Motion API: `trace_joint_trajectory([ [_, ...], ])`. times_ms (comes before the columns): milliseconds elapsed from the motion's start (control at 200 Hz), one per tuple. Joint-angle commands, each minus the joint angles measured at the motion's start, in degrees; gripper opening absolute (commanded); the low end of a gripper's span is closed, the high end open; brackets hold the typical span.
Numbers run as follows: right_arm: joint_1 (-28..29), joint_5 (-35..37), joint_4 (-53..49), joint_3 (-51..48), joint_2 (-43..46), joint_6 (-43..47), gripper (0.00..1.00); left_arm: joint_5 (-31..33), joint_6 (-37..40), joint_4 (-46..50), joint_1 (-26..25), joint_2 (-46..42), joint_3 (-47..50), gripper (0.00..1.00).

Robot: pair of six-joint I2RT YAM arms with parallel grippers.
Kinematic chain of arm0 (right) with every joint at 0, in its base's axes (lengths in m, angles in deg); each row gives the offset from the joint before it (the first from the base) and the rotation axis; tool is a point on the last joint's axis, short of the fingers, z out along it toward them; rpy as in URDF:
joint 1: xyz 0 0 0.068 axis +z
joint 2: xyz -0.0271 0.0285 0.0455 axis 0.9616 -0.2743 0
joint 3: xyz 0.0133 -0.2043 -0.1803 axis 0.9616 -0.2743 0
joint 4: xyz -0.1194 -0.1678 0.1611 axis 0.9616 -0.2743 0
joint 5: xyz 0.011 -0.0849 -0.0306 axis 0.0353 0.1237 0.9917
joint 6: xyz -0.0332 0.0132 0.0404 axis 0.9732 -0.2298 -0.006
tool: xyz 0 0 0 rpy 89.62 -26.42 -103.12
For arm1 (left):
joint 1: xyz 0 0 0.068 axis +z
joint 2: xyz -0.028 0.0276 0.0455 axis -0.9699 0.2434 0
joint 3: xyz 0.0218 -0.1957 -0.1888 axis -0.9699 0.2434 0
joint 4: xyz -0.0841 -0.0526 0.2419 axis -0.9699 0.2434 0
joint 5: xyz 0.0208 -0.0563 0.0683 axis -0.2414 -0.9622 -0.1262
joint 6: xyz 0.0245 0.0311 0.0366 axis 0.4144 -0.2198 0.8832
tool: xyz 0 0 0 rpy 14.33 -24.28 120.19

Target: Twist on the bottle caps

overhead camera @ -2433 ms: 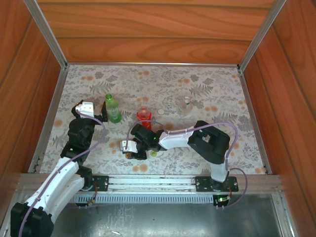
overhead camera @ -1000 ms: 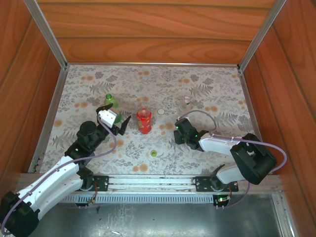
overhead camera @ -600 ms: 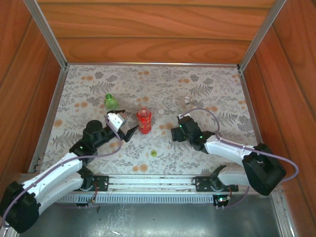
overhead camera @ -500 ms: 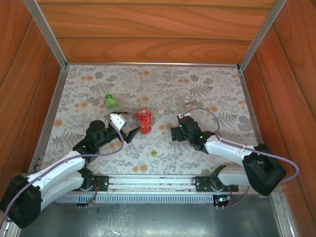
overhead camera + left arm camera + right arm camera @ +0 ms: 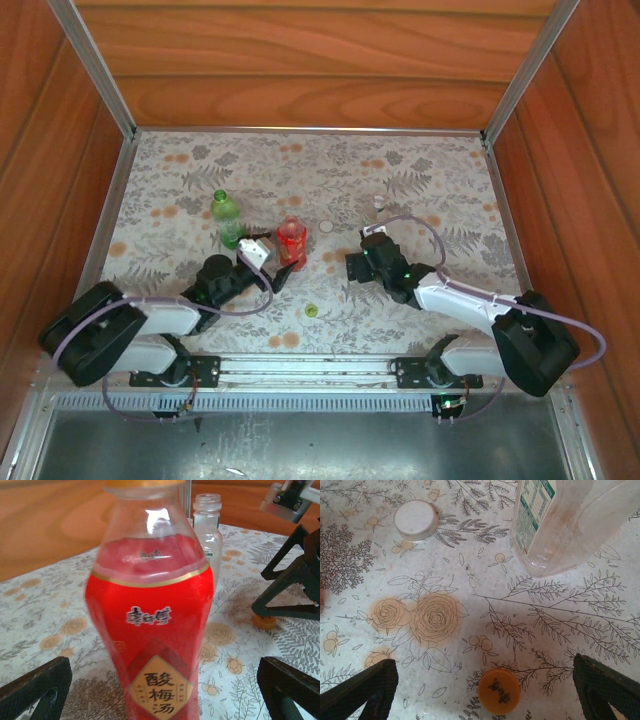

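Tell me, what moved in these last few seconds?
The left pincer swung from the green bottle over to the red bottle, open either side of it. The right pincer drew back rightward, open above the orange cap. The orange cap moved rightward too; everything else stayed put.

The red bottle (image 5: pixel 150 645) stands upright between the left pincer's (image 5: pixel 162 670) spread fingers, a gap on each side, blocking the way ahead. Between the right pincer's (image 5: pixel 485 662) parted fingers lies the orange cap (image 5: pixel 499 691), bare worktop (image 5: pixel 535 625) round it; farther ahead, an open lane runs between white cap (image 5: pixel 416 520) and clear bottle (image 5: pixel 555 525)
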Motion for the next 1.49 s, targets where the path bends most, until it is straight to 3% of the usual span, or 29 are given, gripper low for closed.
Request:
trace_joint_trajectory([
  [0, -0.27, -0.58, -1.33, 1.77, 0.20, -1.77, 0.95, 4.90, -0.12, -15.64, -1.02, 6.45, -0.18, 1.00],
  [345, -0.27, -1.17, -0.64, 0.39, 1.80, -2.66, 0.95, 5.16, 0.93, -15.87, -1.45, 11.53, -4.22, 1.00],
  [635, -0.27, -1.26, -0.98, -0.14, 2.91, -1.68, 0.95, 1.06, 0.57, -15.87, -1.38, 14.91, -6.98, 0.81],
  [894, -0.18, -1.54, -2.27, 0.19, 4.01, -0.55, 0.96, 1.72, -0.37, -15.87, -1.41, 17.71, -8.36, 0.75],
  [1189, -0.18, 0.63, -3.49, -0.96, 5.46, -2.04, 0.96, 0.37, -0.24, -15.91, -1.39, 17.29, -8.64, 0.58],
  [1489, -0.18, -0.14, -2.32, -0.80, 4.02, -2.28, 1.00, -3.48, -0.41, -15.87, -1.29, 15.81, -8.12, 0.55],
])
